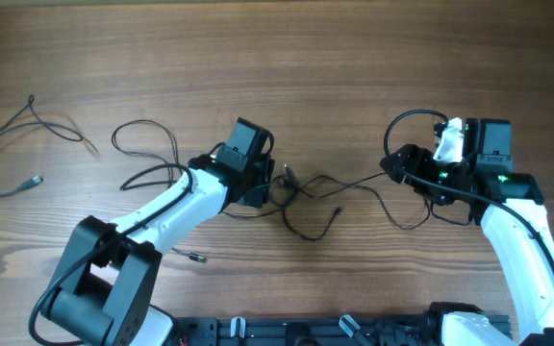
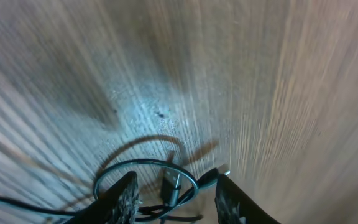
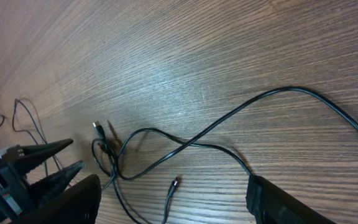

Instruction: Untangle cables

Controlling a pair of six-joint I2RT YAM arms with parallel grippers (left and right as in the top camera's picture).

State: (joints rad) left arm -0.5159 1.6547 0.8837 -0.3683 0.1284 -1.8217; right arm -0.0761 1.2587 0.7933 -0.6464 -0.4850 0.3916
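Note:
The tangled cables (image 1: 308,192) lie mid-table as thin black cords knotted between both arms. My left gripper (image 1: 271,183) sits at the knot's left end. In the left wrist view its fingers (image 2: 127,198) stand apart around a cable loop (image 2: 143,168) and a small plug (image 2: 171,186), without pinching them. My right gripper (image 1: 392,165) is at the tangle's right end, jaws wide. In the right wrist view a cord (image 3: 229,115) runs between its fingers (image 3: 288,205) and a loose plug end (image 3: 176,181) lies on the wood.
A separate thin cable (image 1: 12,144) lies at the far left, another loop (image 1: 147,144) sits behind the left arm, and a small plug (image 1: 196,257) rests near the left arm's base. The left gripper's tips (image 3: 45,152) show in the right wrist view.

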